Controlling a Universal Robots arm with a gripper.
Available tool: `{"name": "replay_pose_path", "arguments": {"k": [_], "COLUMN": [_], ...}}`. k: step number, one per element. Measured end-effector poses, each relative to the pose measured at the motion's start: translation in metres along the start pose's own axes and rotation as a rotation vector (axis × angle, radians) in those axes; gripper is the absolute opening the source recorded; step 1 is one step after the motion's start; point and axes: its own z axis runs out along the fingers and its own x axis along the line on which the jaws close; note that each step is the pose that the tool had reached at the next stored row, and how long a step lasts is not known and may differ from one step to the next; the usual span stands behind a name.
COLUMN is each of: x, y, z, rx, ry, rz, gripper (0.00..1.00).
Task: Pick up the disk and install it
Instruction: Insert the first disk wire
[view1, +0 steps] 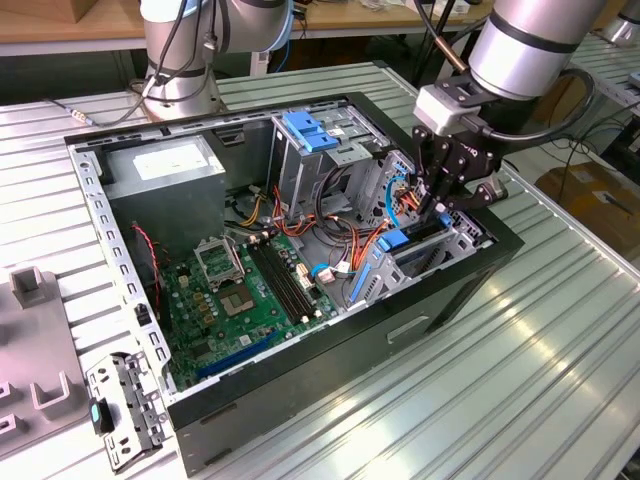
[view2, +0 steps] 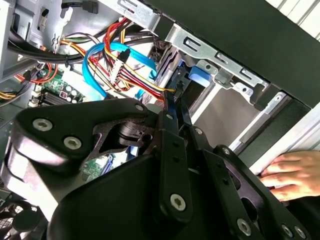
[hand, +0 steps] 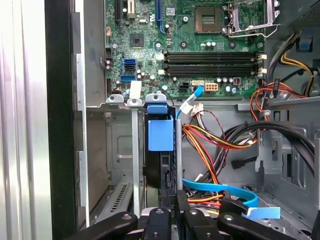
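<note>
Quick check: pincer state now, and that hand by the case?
Pincer: closed on the disk in its bay.
Hand: resting on the table beside the case, holding nothing.

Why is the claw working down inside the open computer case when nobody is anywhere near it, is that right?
Not quite. The claw is down inside the open computer case, but someone is near: in the second wrist view a person's hand rests on the table beside the case.
</note>
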Motion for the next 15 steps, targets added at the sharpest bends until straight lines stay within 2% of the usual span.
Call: {"name": "replay_pose_path", "arguments": {"k": [5,15], "x": [0.0041,0.002], "y": [0.0018,0.0021], "z": [0.0,0.0004], "rx": [0.0035,0.0041], "ry": [-0.0001,-0.0003], "rz": [0.0,-0.001], "gripper": [0.16,0.16]}}
